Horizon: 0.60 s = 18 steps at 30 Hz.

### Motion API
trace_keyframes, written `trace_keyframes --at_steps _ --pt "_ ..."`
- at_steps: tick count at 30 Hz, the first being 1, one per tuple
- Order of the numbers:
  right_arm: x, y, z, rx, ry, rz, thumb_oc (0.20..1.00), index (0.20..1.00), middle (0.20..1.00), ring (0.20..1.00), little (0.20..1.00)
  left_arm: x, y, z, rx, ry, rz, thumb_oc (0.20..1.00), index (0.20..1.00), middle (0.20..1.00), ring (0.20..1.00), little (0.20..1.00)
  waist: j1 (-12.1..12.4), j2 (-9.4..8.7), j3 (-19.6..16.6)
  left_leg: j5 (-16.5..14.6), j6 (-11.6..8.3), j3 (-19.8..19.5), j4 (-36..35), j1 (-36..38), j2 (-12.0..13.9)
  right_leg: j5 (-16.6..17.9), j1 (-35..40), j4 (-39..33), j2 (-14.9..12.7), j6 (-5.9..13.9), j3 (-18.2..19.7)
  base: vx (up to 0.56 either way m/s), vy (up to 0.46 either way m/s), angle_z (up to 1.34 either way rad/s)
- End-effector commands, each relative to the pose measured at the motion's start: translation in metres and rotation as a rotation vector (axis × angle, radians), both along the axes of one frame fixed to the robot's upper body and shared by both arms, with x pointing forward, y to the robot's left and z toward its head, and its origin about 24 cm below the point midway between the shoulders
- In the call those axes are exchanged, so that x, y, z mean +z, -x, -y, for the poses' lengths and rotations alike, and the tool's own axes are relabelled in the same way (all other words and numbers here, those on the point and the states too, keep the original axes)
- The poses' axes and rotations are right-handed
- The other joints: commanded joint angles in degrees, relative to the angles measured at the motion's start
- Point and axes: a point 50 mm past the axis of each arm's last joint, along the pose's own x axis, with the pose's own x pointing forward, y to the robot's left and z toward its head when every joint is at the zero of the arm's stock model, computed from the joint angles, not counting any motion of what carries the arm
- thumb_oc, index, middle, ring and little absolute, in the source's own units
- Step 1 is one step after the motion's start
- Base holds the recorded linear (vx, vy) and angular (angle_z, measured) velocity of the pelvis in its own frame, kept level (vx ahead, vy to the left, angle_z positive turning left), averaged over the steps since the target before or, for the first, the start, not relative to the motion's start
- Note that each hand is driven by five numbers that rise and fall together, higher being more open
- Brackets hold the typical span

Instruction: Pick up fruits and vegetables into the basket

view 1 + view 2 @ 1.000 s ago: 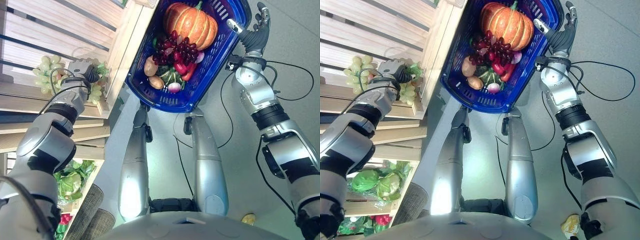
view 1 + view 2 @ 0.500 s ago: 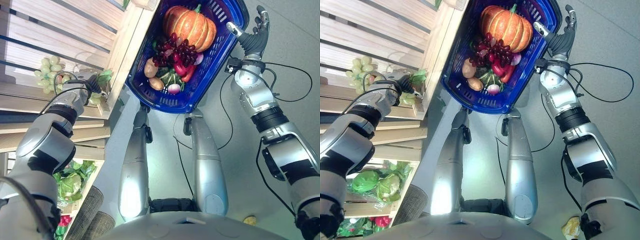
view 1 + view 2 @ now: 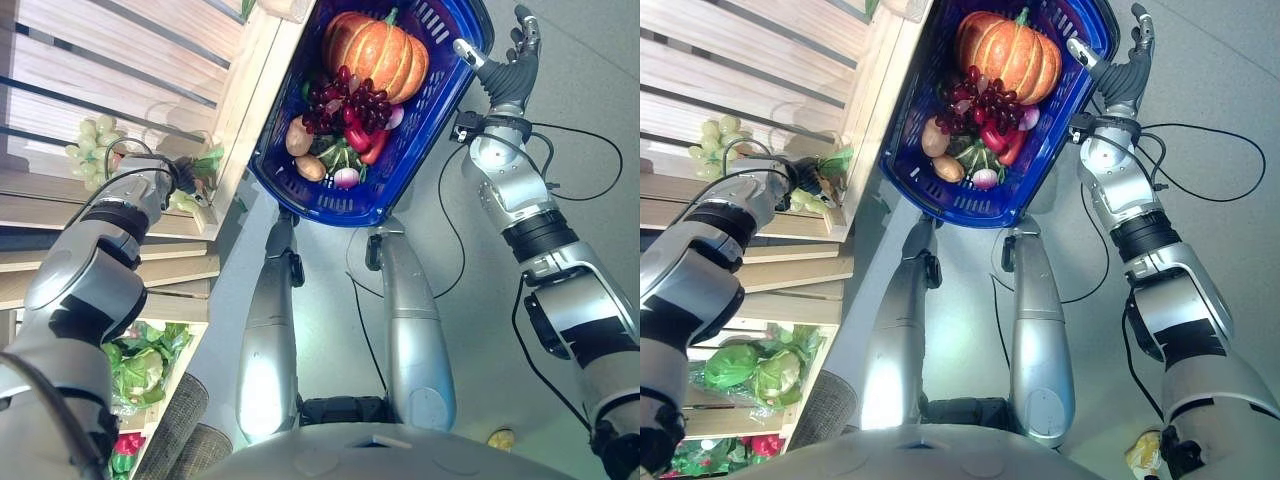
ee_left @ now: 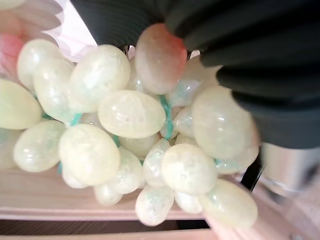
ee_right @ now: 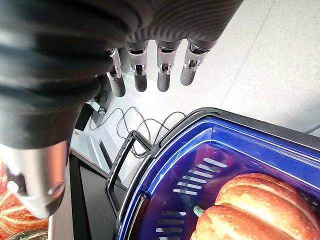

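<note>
A blue basket (image 3: 372, 214) hangs in front of me holding an orange pumpkin (image 3: 375, 55), red grapes (image 3: 345, 100), potatoes, a red chilli and a radish. My right hand (image 3: 512, 65) is beside its far right rim, open, with straight fingers (image 5: 150, 75) above the black handle and the pumpkin (image 5: 250, 210). My left hand (image 3: 183, 175) reaches onto the wooden shelf next to a bunch of green grapes (image 3: 92, 152). The grapes (image 4: 130, 115) press right against its dark cover, and its fingers are hidden.
The slatted wooden shelf unit (image 3: 100, 80) stands on my left, its corner post close to the basket. Bagged cabbages (image 3: 140, 365) and red peppers (image 3: 128, 440) lie on lower shelves. A small yellow thing (image 3: 497, 438) lies on the grey floor at right.
My left hand has slid down along the shelf toward its front corner, with the green bunch right against it. The basket and right hand have barely moved.
</note>
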Motion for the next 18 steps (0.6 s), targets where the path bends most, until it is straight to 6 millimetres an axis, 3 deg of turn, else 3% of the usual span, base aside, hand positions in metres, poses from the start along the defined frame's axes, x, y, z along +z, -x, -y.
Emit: trace_keyframes --at_steps 1,14,18 --pt "0.016 0.004 0.0 0.01 -0.003 0.064 1.0 1.0 1.0 1.0 1.0 -0.056 0.036 -0.035 0.157 -0.061 -0.239 0.2 0.2 0.2 0.2 0.2 1.0 -0.92 -2.2 -6.5 1.06 3.0 7.2 -0.9 -1.6 5.8 3.4 -9.3 0.6 7.16 1.9 0.0 0.0 0.0" --pt "0.012 0.007 0.001 0.006 -0.008 0.065 1.0 1.0 1.0 1.0 1.0 -0.052 0.032 -0.03 0.117 -0.041 -0.168 0.2 0.2 0.2 0.2 0.2 1.1 -0.86 -2.2 -6.6 1.18 2.8 6.9 -0.4 -1.9 6.0 4.0 -9.8 0.6 7.06 1.9 0.0 0.0 0.0" --pt "0.011 0.008 -0.001 0.012 -0.005 0.063 1.0 1.0 1.0 1.0 1.0 -0.046 0.026 -0.026 0.166 0.166 -0.012 0.2 0.2 0.2 0.2 0.2 1.2 -0.85 -2.2 -6.4 1.11 2.8 6.8 -0.2 -1.9 6.0 4.1 -9.8 0.7 7.03 2.1 0.0 0.0 0.0"
